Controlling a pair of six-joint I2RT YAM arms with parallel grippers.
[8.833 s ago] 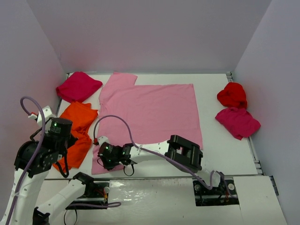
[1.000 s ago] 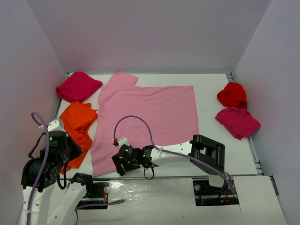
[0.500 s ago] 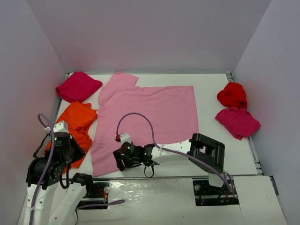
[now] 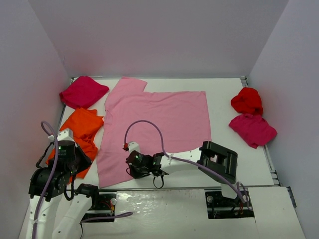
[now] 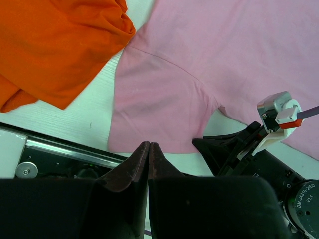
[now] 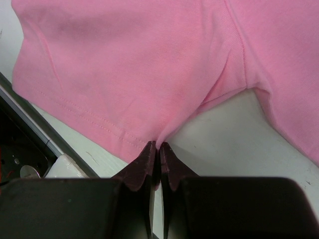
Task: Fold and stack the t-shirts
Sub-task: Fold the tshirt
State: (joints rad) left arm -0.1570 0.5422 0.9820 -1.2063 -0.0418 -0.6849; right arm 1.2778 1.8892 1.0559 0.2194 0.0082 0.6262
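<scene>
Right gripper [image 6: 159, 147] has just closed. A second ago its jaws stood wide over the near edge of the pink t-shirt [image 4: 159, 117]. Now the tips are pinched together on the hem of the near sleeve [image 4: 110, 167], close to where the sleeve meets the body. In the right wrist view the cloth puckers in toward the tips, so I read this as a real hold, though only a thin bite right at the edge. The shirt itself hasn't shifted in that second. It lies spread flat in the middle of the table [image 4: 227, 94], collar end to my left, with the near sleeve reaching almost to the front rail. Left gripper [image 5: 148, 147] is fully closed with nothing between the fingers. It hangs raised over the near-left corner and looks down on that same sleeve, and that arm has moved lower. The other shirts are untouched and unfolded: an orange shirt [image 4: 82, 130] crumpled just left of the pink one, a magenta shirt [image 4: 83, 91] in the far-left corner, and a red shirt [image 4: 246, 99] and second magenta shirt [image 4: 252, 129] bunched on the right. For the task, this looks like the start of the first fold. I'd guess the sleeve's edge gets drawn left, toward the left gripper, next. With so small a pinch the hem could slip out on the way. No stack has been started yet.
</scene>
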